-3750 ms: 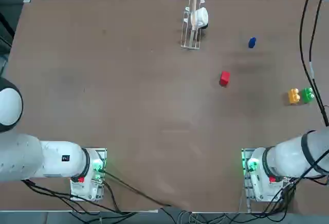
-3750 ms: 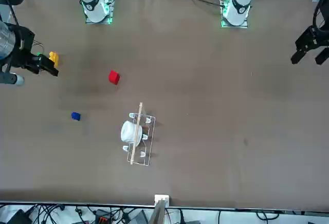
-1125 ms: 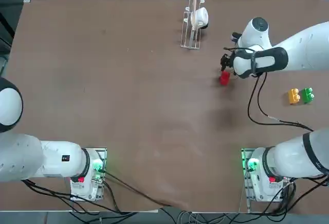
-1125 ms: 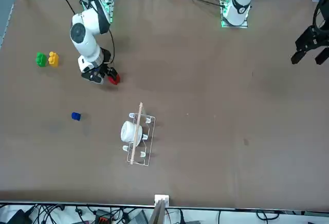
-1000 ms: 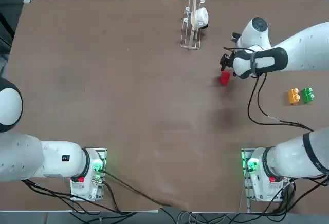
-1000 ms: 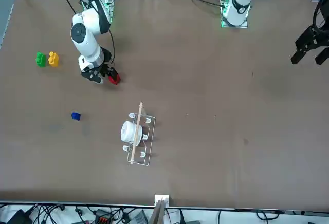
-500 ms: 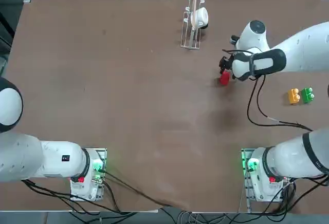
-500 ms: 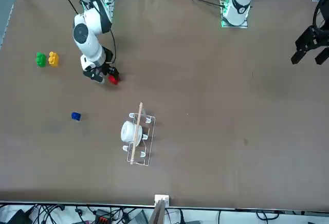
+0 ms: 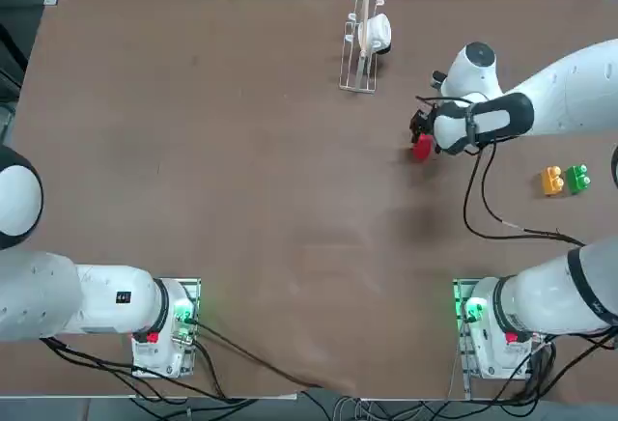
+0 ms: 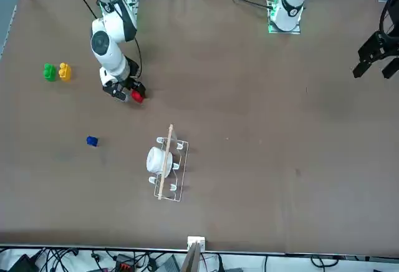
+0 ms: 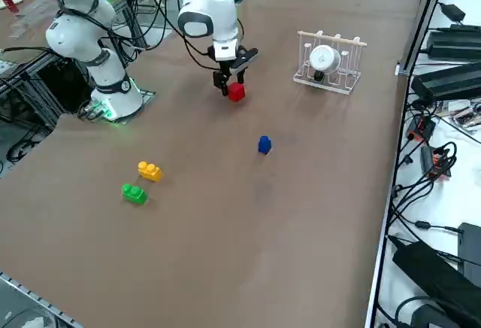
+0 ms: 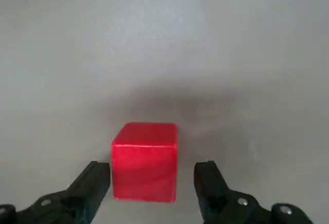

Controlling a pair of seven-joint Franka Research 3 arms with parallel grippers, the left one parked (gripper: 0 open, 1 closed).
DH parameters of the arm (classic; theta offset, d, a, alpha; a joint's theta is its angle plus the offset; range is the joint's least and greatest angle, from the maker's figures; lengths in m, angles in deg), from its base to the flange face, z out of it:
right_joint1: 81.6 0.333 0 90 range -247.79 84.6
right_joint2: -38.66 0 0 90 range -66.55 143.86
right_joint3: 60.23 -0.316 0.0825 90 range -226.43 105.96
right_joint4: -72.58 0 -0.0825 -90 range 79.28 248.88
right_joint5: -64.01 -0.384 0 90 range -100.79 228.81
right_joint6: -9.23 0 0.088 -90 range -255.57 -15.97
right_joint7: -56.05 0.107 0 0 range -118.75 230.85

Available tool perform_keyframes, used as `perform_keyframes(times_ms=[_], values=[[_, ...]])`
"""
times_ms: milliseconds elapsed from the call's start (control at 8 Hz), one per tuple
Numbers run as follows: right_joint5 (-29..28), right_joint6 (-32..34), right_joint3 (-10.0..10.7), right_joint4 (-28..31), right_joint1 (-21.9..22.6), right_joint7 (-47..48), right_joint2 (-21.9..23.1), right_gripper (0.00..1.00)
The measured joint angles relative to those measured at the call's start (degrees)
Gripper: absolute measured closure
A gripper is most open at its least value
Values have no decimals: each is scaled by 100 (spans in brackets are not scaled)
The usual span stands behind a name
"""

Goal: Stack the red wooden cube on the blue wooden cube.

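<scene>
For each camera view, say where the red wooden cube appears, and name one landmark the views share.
Top view: red wooden cube, right of centre, at the right claw.
Front view: cube, upper left.
Right side view: cube, upper middle.
Right wrist view: cube between the open fingers.
Shared landmark: the clear rack, absent from the wrist view.

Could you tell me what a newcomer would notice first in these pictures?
The red wooden cube sits on the brown table, framed by the open fingers of the right gripper, with gaps on both sides. The blue wooden cube stands alone nearby, with nothing on it.
</scene>
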Motion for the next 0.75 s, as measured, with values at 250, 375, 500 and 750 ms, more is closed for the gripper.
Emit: perform_keyframes(times_ms=[250, 375, 500, 750], values=[[0, 0, -10, 1, 31, 42, -78, 0], [0, 0, -10, 1, 32, 46, -118, 0], [0, -1, -10, 0, 32, 47, -140, 1], [1, -2, -10, -4, 36, 39, -118, 30]])
